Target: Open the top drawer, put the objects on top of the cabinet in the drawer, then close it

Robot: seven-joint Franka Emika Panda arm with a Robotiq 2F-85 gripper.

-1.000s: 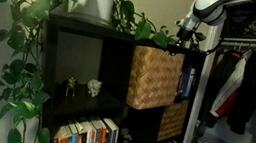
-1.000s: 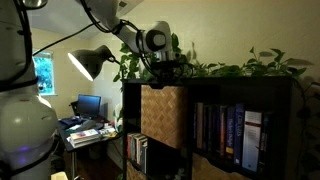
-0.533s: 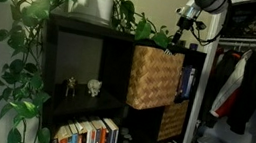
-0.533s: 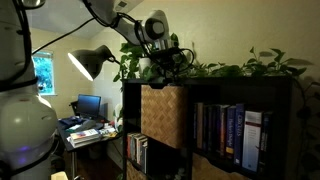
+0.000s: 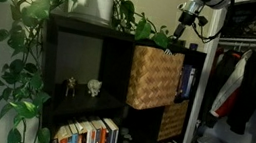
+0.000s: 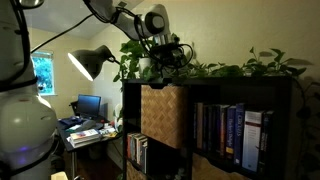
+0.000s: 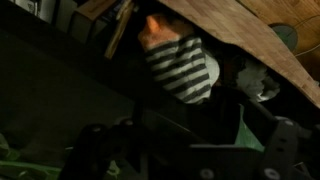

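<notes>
The hand has gone up since the earlier picture. It was low over the top drawer, and now it hangs higher above it, next to the green leaves. Its fingers have also spread, so the hand is wide now with nothing in it. The top drawer is the big tan basket, and it sits in its cube in the black cabinet, right under the hand. It looks pulled out a little, which would leave its top free so things can drop in. The wrist view is dark, but a striped thing with an orange bit on top seems to lie down inside the basket, under the woven rim. The hand is wide and up high, but its job there isn't done, and it looks set to go back down to the same basket. Now the count. There is one tan basket drawer and two more woven bins lower down. There are two tiny toys left, a gold trinket and a whitish trinket, standing side by side in the open cube beside the drawer. There is one white pot on top, one striped thing, and one row of books at the bottom.
</notes>
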